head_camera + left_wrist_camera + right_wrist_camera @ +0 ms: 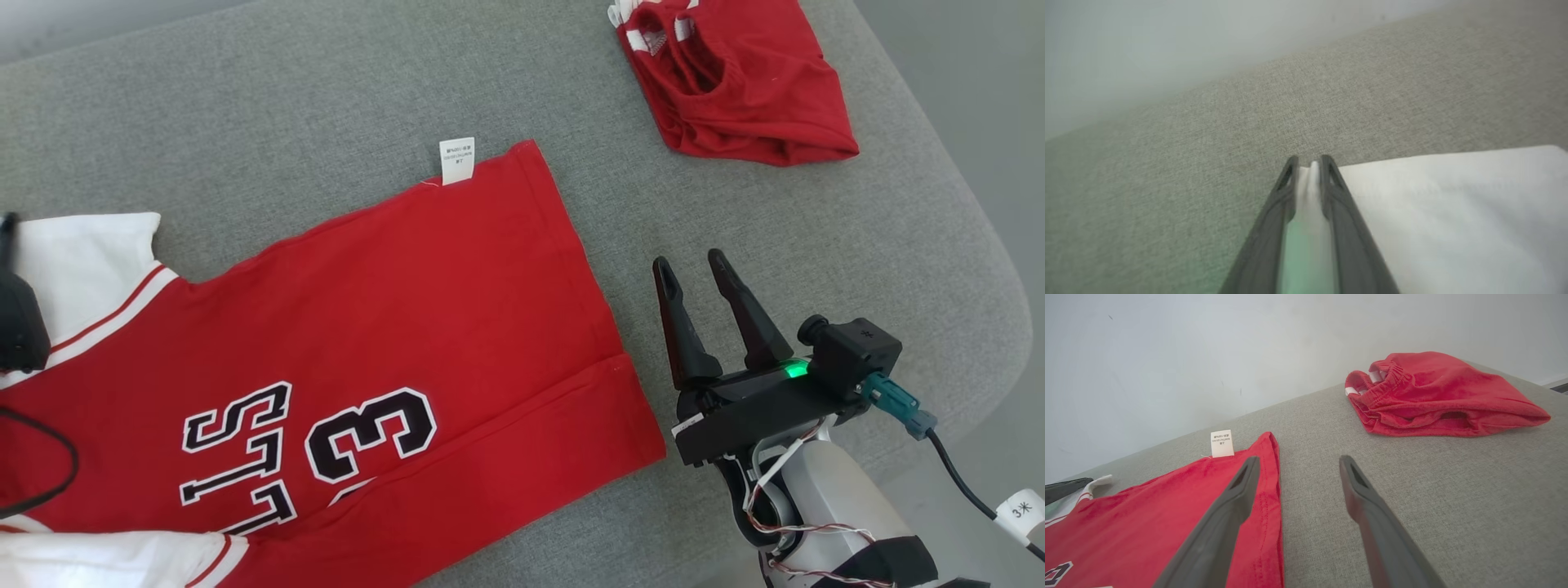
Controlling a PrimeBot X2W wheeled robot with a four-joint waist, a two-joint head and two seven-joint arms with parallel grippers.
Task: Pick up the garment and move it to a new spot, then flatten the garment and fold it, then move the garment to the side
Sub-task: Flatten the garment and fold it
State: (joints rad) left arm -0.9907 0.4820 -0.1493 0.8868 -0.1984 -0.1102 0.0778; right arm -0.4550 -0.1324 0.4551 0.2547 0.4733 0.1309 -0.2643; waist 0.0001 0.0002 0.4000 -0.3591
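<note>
So that the jersey [424, 302] can be flattened, its sleeve [1453, 212] is pinched by the left gripper [1308, 161], the right gripper [690, 261] held with open jaws.

- A plain indoor test room is suggested rather than a lived-in home, though this cannot be settled for certain.
- A broad cushion [326, 106] covered in grey woven cloth (a sofa seat or an ottoman, judging by its rounded corner) is seen under the clothes.
- A bare pale wall [1167, 355] is seen just behind it, and a smooth pale floor [963, 82] beside it.
- A red jersey [408, 310] is spread out, and red shorts [735, 90] are bundled near the far corner.
- Loose wiring [816, 529] and a cable tag [1024, 513] are left exposed on the robot's forearm.
</note>
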